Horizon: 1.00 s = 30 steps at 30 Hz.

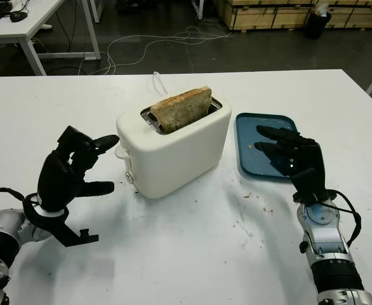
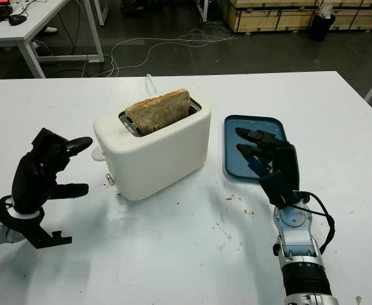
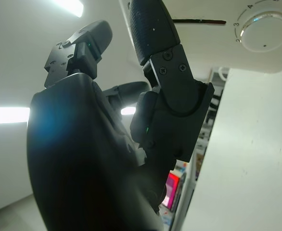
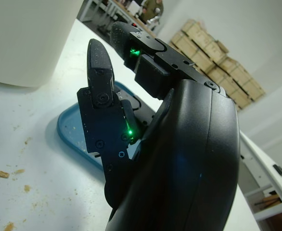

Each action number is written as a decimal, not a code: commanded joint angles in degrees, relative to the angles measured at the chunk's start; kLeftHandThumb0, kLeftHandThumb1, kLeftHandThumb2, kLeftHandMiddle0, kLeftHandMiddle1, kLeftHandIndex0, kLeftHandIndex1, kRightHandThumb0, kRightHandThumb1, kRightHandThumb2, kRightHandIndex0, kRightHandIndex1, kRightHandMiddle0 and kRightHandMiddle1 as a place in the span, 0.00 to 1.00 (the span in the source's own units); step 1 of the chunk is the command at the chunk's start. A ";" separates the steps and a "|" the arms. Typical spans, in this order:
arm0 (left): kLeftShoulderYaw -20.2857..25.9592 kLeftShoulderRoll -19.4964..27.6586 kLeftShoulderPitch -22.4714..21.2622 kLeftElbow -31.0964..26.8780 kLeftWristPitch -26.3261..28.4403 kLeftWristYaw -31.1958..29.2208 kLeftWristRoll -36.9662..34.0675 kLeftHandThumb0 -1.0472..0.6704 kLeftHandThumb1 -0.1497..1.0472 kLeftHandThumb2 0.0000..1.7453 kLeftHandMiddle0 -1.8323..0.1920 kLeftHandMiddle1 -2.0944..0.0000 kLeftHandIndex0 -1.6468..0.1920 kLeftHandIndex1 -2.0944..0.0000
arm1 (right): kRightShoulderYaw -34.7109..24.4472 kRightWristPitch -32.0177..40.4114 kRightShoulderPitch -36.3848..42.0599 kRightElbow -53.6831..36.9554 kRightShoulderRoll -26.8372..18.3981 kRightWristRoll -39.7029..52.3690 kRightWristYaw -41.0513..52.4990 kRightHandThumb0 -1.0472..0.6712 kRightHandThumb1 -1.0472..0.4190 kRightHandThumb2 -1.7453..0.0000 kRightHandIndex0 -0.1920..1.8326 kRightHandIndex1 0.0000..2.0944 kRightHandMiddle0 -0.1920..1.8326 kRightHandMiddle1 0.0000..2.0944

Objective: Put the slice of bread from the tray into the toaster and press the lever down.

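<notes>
Bread [image 1: 181, 108] stands in the toaster [image 1: 173, 149] — left hand [image 1: 72, 168] beside its lever, holding nothing.

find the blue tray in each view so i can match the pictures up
Left eye view: blue tray right of the toaster, partly under the open right hand.
Right eye view: tray, same spot, right of centre.
Left wrist view: not in it; toaster wall and dial.
Right wrist view: tray behind the hand's fingers.
Shared landmark: the white toaster.
</notes>
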 commanded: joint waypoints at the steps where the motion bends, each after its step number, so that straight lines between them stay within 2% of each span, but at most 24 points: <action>1: -0.21 0.01 -1.17 -0.03 -0.24 0.23 -1.10 0.15 0.89 0.48 0.90 0.17 0.86 0.60 | -0.03 0.01 -0.85 -0.05 0.11 0.39 0.10 0.37 0.09 0.89 0.62 0.07 0.58 0.00; 6: 0.20 0.12 -0.60 -1.02 -0.69 -2.31 -3.05 0.13 0.89 0.50 0.91 0.17 0.89 0.54 | 0.17 -0.55 -0.86 0.32 0.12 0.20 0.11 0.37 0.09 0.89 0.62 0.06 0.58 0.00; 10: -0.89 -0.15 -1.66 -0.05 -0.84 -0.87 -1.84 0.14 0.89 0.49 0.91 0.17 0.90 0.56 | 0.18 -0.73 -1.05 0.58 0.10 0.23 0.08 0.37 0.09 0.89 0.62 0.06 0.58 0.00; 16: -1.92 0.53 -2.15 0.75 -1.07 -4.37 -2.29 0.13 0.89 0.50 0.91 0.17 0.90 0.59 | 0.10 -0.52 -1.04 0.19 0.16 0.50 0.25 0.37 0.09 0.89 0.62 0.06 0.58 0.00; 30: -2.46 0.24 -2.36 1.50 -2.82 -5.99 -3.19 0.12 0.89 0.47 0.91 0.17 0.89 0.58 | -0.19 -0.57 -1.22 0.37 0.22 0.59 0.07 0.37 0.09 0.89 0.62 0.05 0.59 0.00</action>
